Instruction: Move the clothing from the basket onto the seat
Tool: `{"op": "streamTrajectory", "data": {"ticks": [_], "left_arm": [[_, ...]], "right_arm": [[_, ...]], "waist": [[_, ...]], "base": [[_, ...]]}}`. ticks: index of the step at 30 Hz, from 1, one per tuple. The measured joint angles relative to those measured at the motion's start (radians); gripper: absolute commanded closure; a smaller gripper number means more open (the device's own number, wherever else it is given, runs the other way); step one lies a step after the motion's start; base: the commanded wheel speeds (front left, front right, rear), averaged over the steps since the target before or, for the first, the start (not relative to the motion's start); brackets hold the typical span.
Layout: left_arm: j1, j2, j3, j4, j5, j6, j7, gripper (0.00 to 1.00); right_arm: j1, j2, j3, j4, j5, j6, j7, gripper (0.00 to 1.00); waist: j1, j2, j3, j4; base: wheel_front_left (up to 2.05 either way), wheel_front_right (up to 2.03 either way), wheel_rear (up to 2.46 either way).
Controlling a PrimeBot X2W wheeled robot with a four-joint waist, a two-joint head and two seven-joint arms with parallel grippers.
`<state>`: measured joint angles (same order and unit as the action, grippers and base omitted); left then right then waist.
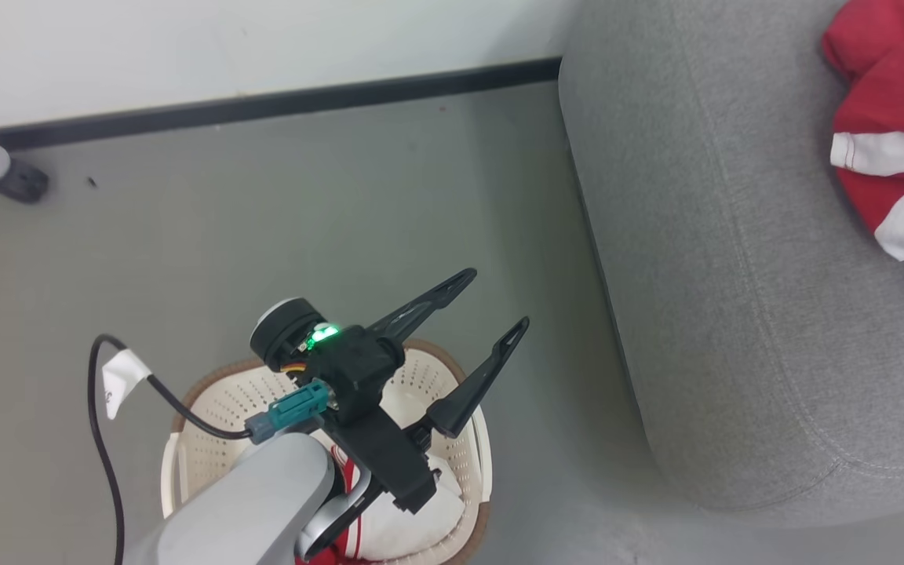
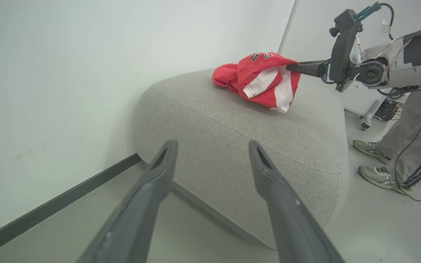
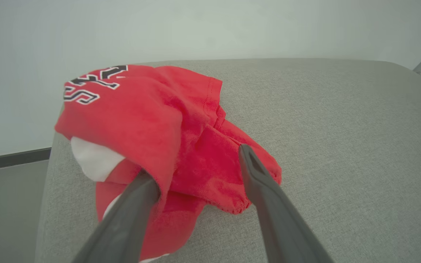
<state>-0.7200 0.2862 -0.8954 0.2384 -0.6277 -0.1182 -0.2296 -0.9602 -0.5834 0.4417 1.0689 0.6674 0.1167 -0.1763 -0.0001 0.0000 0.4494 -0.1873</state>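
A soft red-and-white jersey (image 1: 413,518) lay in the oval cream plastic basket (image 1: 216,408), lower centre, just beneath the open left end effector (image 1: 499,298). Another red jersey (image 3: 141,120) sat on the grey fabric seat (image 3: 342,146), straddled by the open right end effector (image 3: 194,162).

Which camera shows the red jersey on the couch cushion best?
The right wrist view: the jersey lies close and large, lettering visible. The left wrist view shows it small and distant; the head view crops it at the edge.
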Motion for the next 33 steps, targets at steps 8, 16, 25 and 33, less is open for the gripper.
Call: {"op": "streamTrajectory", "data": {"ticks": [8,16,25,33], "left_arm": [[0.065,-0.002,0.042,0.047,-0.045,0.001,-0.010,0.00],[0.128,0.003,0.087,0.081,-0.067,0.022,-0.019,0.00],[0.211,0.001,0.133,0.115,-0.109,0.043,-0.019,0.00],[0.302,0.012,0.162,0.124,-0.122,0.077,-0.020,0.00]], "right_arm": [[0.092,-0.004,0.025,-0.017,0.001,0.007,-0.015,0.00],[0.196,-0.001,0.038,-0.118,0.030,0.007,-0.057,0.00],[0.360,0.008,0.026,-0.267,0.093,0.007,-0.072,0.00],[0.484,0.030,0.007,-0.427,0.108,0.007,-0.073,0.00]], "waist": [[-0.0001,0.0000,-0.080,0.004],[-0.0001,-0.0001,-0.174,0.021],[0.0000,-0.0001,-0.278,0.066],[0.0000,-0.0001,-0.352,0.134]], "base": [[0.00,0.00,0.00],[0.00,0.00,0.00],[0.00,0.00,0.00],[0.00,0.00,0.00]]}}
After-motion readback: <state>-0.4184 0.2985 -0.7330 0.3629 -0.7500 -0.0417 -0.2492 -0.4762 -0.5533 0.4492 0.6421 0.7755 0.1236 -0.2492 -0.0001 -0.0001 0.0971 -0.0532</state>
